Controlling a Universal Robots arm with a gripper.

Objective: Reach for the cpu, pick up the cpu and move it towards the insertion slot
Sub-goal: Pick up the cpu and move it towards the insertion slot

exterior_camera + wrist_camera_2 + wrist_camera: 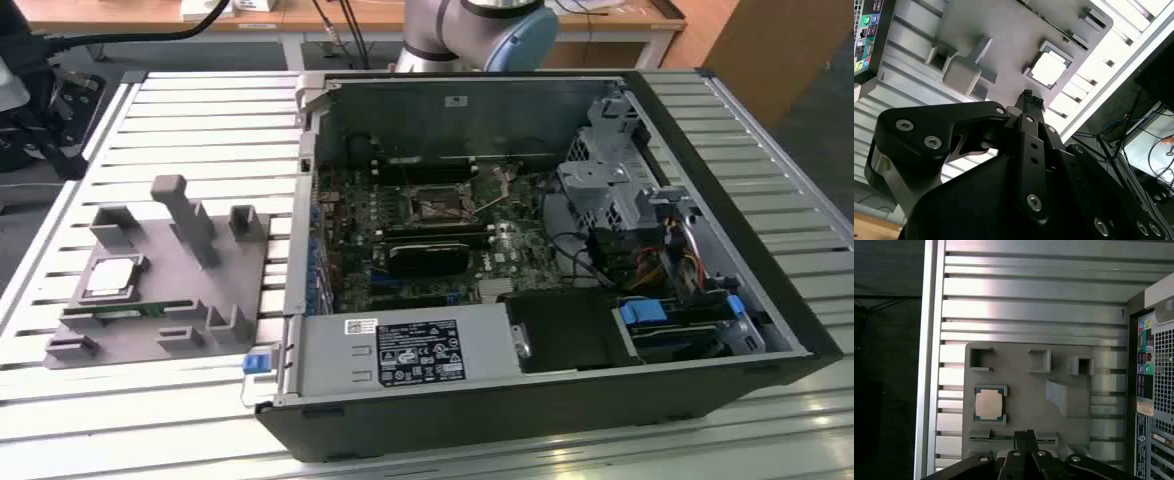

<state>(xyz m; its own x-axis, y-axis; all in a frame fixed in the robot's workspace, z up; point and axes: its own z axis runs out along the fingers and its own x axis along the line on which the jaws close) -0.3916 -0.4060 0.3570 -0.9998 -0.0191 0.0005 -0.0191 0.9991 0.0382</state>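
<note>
Progress is slight: the cpu (114,277) lies untouched in its grey tray (174,285), at roughly 9 o'clock from the insertion slot (435,207). The gripper (1026,434) hovers above the tray, fingers (1020,440) pressed narrowly together, holding nothing.

The arm (478,28) appears in the exterior view as a silver joint with a pale blue cap, cut off by the picture's upper edge. In both wrist views the end effector (1029,100) (1025,434) is black. Its bolted linkage bars converge on narrow fingers (1025,439) pressed together, with nothing gripped between them.
</note>
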